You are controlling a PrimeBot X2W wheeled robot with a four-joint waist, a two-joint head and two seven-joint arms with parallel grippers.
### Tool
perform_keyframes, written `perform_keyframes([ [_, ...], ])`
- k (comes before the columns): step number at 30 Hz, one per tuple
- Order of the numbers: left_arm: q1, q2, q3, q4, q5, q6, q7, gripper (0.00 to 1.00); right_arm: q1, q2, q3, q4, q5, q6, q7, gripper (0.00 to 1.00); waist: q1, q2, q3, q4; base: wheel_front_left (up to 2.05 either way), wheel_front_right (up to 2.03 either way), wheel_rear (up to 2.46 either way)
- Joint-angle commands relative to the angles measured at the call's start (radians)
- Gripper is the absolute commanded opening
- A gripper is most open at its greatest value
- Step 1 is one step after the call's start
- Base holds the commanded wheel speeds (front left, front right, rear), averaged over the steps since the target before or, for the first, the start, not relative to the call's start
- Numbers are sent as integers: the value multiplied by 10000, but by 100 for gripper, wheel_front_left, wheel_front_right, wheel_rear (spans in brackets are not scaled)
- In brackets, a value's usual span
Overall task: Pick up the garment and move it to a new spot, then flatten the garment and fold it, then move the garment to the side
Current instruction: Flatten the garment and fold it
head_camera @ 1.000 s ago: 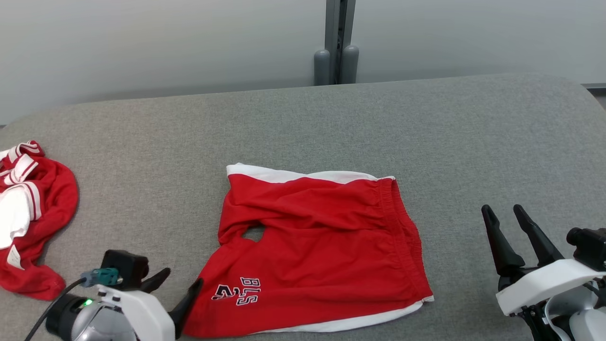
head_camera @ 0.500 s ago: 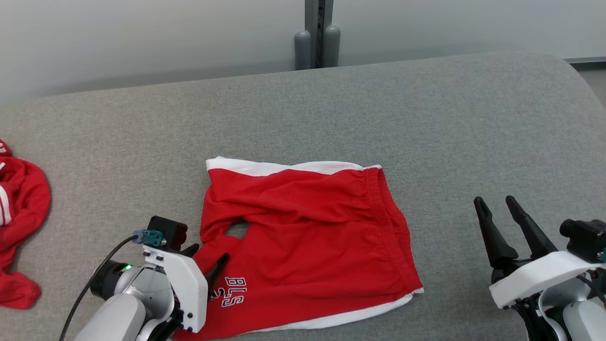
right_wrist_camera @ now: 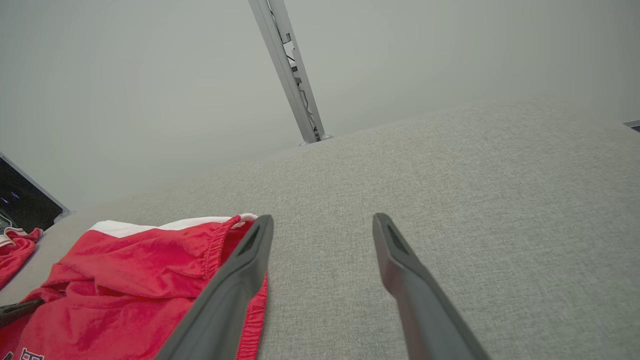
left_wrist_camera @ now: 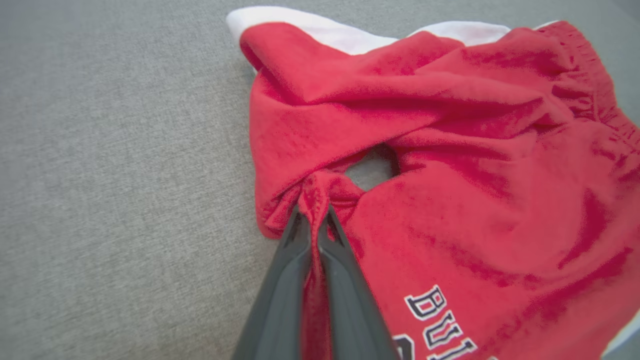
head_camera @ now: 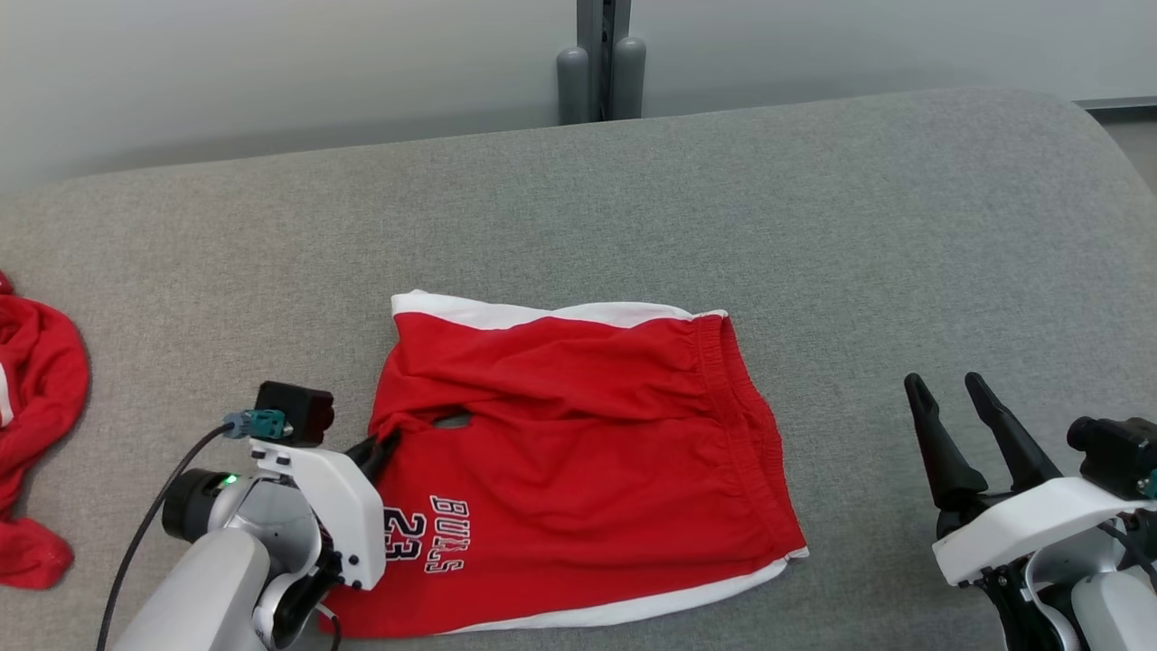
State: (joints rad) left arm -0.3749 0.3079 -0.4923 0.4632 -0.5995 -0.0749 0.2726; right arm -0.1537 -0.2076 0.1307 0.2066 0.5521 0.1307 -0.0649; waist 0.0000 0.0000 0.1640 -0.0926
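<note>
On the red Bulls shorts [head_camera: 587, 452], the left end effector [left_wrist_camera: 312, 215] was spread at their left edge a moment ago. It has now pressed together, pinching a ridge of red cloth beside the small gap where the legs meet. The number under the lettering has come uncovered. The shorts lie mostly flat, so this grip probably sets up a flattening pull. The right end effector [head_camera: 945, 384] hovers spread, well right of the shorts' waistband [head_camera: 741, 425]. Bare grey desk [head_camera: 813, 226] stretches behind and right of the shorts. Another red garment [head_camera: 36, 407] lies far to their left, near that desk edge.
</note>
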Motion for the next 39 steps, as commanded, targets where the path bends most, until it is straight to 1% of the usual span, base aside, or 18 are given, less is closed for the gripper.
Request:
perform_keyframes([
  [1, -241, 74, 191, 58, 3, 210, -223, 0, 0, -19, -28, 28, -30, 3, -79, 100, 0, 0, -4, 42, 0, 0, 0],
  [6, -552, -202, 388, 681, -71, 507, -569, 0, -93, -54, 58, 84, -27, 1, -53, 100, 0, 0, 28, 171, 0, 0, 0],
  [10, -1072, -549, 559, 1568, -81, 631, -1228, 0, -187, -102, 125, 112, -65, 1, -5, 100, 0, 0, 73, 266, 0, 0, 0],
  [13, -1431, -801, 503, 2345, -3, 477, -1676, 0, -215, -125, 164, 130, -74, 1, 34, 100, 0, 0, 88, 314, 0, 0, 0],
  [14, -1540, -886, 476, 2588, -1, 409, -1793, 2, -225, -130, 172, 137, -76, 3, 50, 100, 0, 0, 83, 325, 0, 0, 0],
  [15, -1634, -950, 452, 2831, -3, 353, -1904, 30, -233, -137, 185, 144, -78, 1, 60, 100, 0, 0, 71, 331, 0, 0, 0],
  [16, -1716, -1003, 435, 3058, -9, 297, -1999, 91, -238, -145, 195, 149, -74, 1, 67, 100, 0, 0, 54, 332, 0, 0, 0],
  [17, -1788, -1048, 436, 3277, -4, 242, -2123, 100, -238, -152, 207, 158, -71, 1, 72, 100, 0, 0, 36, 331, 0, 0, 0],
  [21, -1999, -1062, 427, 3670, 108, 150, -2887, 100, -202, -128, 238, 137, -74, 1, -22, 100, 0, 0, -24, 340, 0, 0, 0],
  [26, -1955, -727, 562, 3487, 198, 136, -3733, 100, -113, -84, 220, 54, -80, 3, -355, 100, 0, 0, -129, 373, 0, 0, 0],
  [28, -1796, -539, 655, 3215, 246, 238, -4120, 100, -76, -76, 199, -5, -87, 3, -597, 100, 0, 0, -219, 404, 0, 0, 0],
  [29, -1544, -304, 795, 2835, 221, 341, -4431, 100, -61, -71, 188, -87, -102, 1, -923, 100, 0, 0, -333, 441, 0, 0, 0],
  [31, -1335, -46, 969, 2254, 221, 492, -4715, 100, -55, -71, 151, -173, -113, 3, -1245, 100, 0, 0, -433, 476, 0, 0, 0],
  [32, -1335, -46, 969, 2254, 221, 492, -4715, 100, -55, -71, 151, -173, -113, 3, -1245, 100, 0, 0, -433, 476, 0, 0, 0],
  [36, -549, 422, 1408, 634, 242, 800, -5161, 100, -4, -39, 121, -395, -149, 1, -1678, 100, 0, 0, -603, 528, 0, 0, 0],
  [39, 232, 599, 1754, -632, 285, 1061, -5295, 100, 72, -38, 66, -541, -246, 3, -1861, 100, 0, 0, -696, 579, 0, 0, 0],
])
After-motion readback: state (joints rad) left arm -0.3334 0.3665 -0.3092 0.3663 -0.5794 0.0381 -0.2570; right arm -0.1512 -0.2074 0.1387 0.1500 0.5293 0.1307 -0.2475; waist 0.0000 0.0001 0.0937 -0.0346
